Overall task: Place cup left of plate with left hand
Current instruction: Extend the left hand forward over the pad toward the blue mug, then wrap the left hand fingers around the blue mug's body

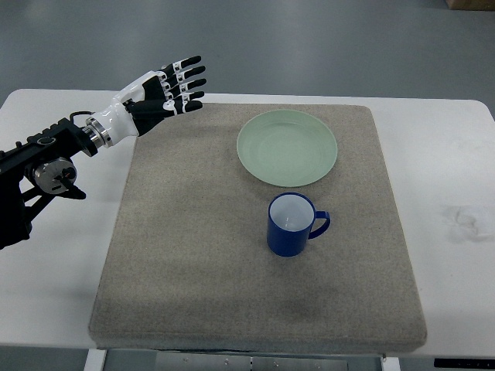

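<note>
One blue cup (291,224) stands upright on the mat (178,255), just below the green plate (287,147).
Left hand (168,92) hovers well apart at the mat's far-left corner, fingers extended, holding nothing. Likely rigid, smooth, breakable ceramic: grip around the body, opposite its right-pointing handle.

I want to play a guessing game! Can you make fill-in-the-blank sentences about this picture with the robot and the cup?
1. The round pale green plate lies on a ____ felt mat.
2. The blue ceramic cup stands upright with its handle pointing to the picture's ____.
3. The left robot hand holds ____; its fingers are spread.
4. The cup stands ____ the plate in the picture, apart from it.

Missing words: grey; right; nothing; below
</note>
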Motion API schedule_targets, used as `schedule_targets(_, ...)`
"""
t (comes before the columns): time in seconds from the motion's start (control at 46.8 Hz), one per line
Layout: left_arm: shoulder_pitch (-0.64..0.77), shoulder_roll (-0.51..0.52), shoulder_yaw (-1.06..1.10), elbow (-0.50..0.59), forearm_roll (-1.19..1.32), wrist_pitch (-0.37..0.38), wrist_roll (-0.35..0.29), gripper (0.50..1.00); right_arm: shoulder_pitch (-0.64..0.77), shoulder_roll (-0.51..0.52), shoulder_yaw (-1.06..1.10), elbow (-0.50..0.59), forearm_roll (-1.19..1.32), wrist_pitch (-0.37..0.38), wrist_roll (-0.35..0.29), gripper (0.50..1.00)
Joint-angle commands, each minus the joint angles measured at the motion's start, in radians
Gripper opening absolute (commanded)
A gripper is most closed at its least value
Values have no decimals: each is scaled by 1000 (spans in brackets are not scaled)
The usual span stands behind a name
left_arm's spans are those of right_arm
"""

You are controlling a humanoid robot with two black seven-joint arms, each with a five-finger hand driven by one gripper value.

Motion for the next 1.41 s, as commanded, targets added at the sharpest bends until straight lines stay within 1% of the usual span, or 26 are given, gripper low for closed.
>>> schedule_targets(0.0,3,12,1,-22,44,-39,0,992,0,0,0,0,0,0,0,932)
schedule_targets(0.15,16,22,16,-51,101,-102,0,992,0,0,0,0,0,0,0,932)
schedule_targets(0.214,21,20,22,-63,133,-116,0,992,0,0,0,0,0,0,0,932)
schedule_targets(0.427,39,19,30,-124,212,-123,0,992,0,0,0,0,1,0,0,932)
schedule_targets(0.769,38,3,130,-143,279,-123,-2,992,0,0,0,0,1,0,0,932)
schedule_targets(0.919,36,-9,148,-169,296,-123,-2,992,0,0,0,0,0,0,0,932)
schedule_targets(1.389,32,-118,150,-157,317,-123,0,990,0,0,0,0,1,0,0,932)
